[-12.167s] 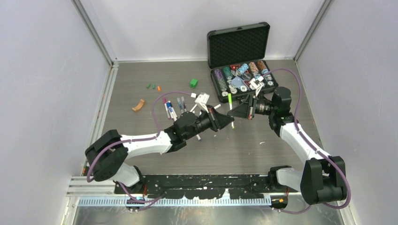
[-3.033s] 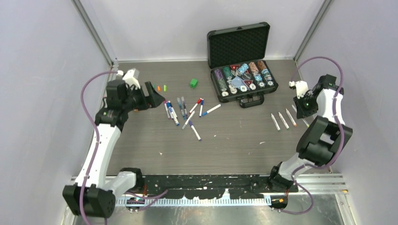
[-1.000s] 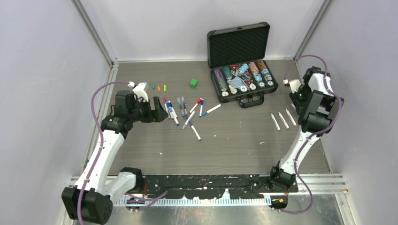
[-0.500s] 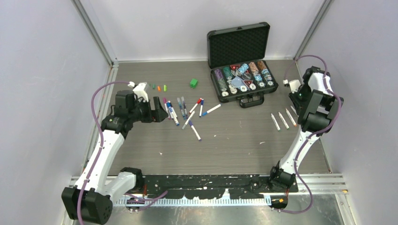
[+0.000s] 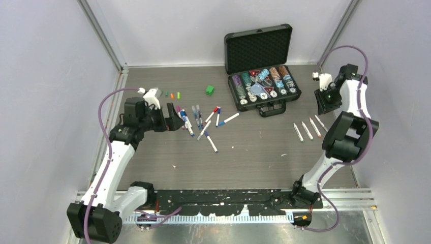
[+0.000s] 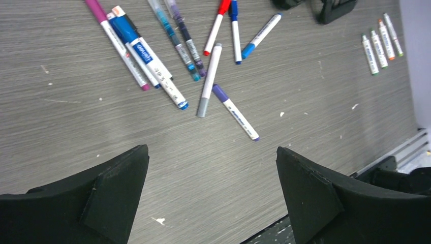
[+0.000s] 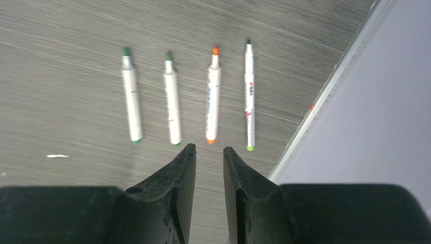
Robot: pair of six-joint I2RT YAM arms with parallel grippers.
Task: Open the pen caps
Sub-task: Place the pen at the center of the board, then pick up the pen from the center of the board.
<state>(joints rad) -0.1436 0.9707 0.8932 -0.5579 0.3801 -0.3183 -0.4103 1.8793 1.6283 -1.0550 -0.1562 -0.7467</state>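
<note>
From above: left gripper (image 5: 173,118) spread wide just beside the capped pens (image 5: 198,119) left of centre. Four loose pen caps (image 5: 172,95) further up-left. Right gripper (image 5: 323,101) at the right edge, above four uncapped pens (image 5: 307,129).

Left wrist: jaws far apart and empty, capped pens scattered across the top.

Right wrist: fingers (image 7: 183,168) a narrow slit apart, gripping nothing, just below the four uncapped pens in a row.

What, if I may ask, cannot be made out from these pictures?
Top view: pen caps too small to count surely.
Left wrist view: pink pen, its cap end cut off by the top edge.
Left wrist view: black case, only a sliver shows at the top edge.
Right wrist view: uncapped pens, barrel print blurred.
</note>
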